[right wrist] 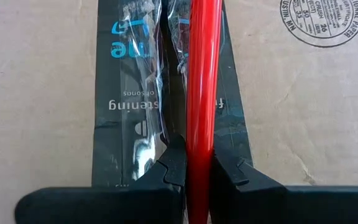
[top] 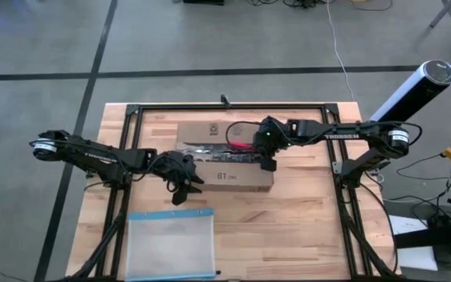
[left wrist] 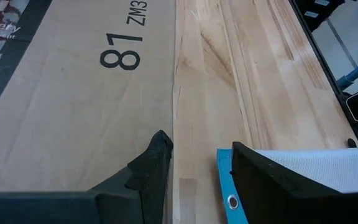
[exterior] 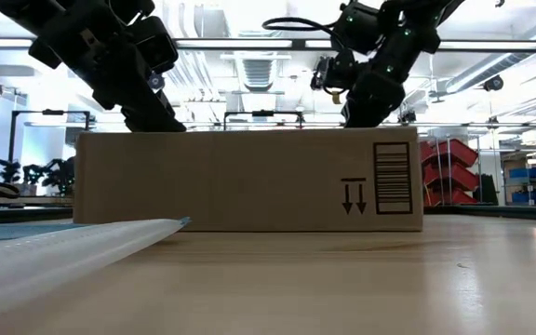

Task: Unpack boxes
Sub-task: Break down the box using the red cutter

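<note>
Box (top: 225, 157) sat mid-bench, taped shut; I judged it stiff and light. Right gripper (right wrist: 199, 163) held red tool (right wrist: 202, 93) on the tape seam; left gripper (left wrist: 194, 158) stood open beside the box.

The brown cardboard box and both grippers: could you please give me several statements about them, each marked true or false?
1. The right gripper is shut on a thin red tool over the taped seam of the brown cardboard box. True.
2. The left gripper holds a box flap. False: it is open, holding nothing, at the box's edge.
3. The clear plastic pouch with a blue edge lies on top of the box. False: it lies on the wooden table.
4. "81" is printed on the box. True.
</note>
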Controlling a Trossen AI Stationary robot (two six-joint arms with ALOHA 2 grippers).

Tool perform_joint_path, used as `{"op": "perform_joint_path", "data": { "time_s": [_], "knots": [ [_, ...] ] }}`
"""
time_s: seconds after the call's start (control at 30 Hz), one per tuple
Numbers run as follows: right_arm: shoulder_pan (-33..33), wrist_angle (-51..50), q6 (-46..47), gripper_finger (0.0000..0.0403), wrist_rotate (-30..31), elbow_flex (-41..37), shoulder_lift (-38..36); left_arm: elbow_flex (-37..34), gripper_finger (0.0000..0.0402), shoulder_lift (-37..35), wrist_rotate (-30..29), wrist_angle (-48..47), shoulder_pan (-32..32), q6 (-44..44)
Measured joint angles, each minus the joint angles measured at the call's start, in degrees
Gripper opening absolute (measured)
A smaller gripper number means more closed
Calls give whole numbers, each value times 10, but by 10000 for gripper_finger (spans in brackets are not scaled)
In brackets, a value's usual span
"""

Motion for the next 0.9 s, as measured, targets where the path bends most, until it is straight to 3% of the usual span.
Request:
{"op": "perform_joint_path", "data": {
  "time_s": [0.73,0.9],
  "knots": [
    [2,-60,39,14,0,0,-30,1,155,-1,-40,-20,0,-3],
    [10,-72,42,14,4,0,-42,2,155,-1,-80,-33,-1,-5]
  ]
}}
